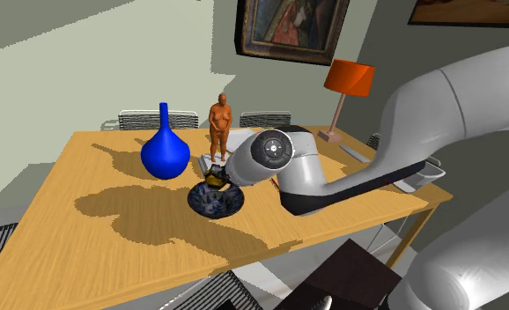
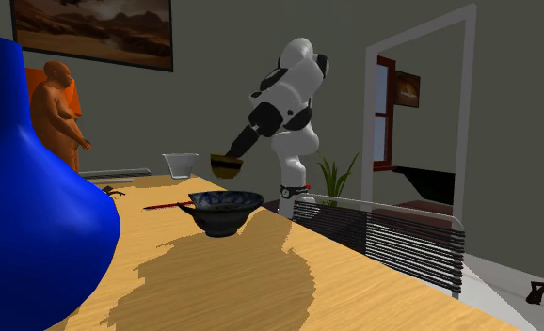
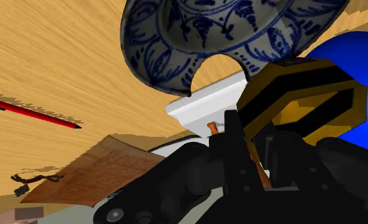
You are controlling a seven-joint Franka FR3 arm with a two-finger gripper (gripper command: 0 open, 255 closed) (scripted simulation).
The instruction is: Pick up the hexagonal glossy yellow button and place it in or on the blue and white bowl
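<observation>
**Gripper and button above the table.** The yellow-and-black hexagonal button (image 2: 227, 168) is shown clamped in the black gripper (image 2: 233, 155) and lifted clear of the wooden table (image 2: 336, 282). It is held above the blue and white bowl (image 2: 225, 209), near its far rim in the second exterior view, and is not touching it. In the wrist view the fingers (image 3: 235, 130) are seen closed against the button's side. Their tips are partly hidden there, so the exact contact is only probable. In the shoulder view the button is seen between the bowl and the orange figurine (image 1: 220, 123), with a blue vase (image 1: 165, 151) beside them. A red pen (image 2: 167, 204) is seen lying on the table near the bowl.
</observation>
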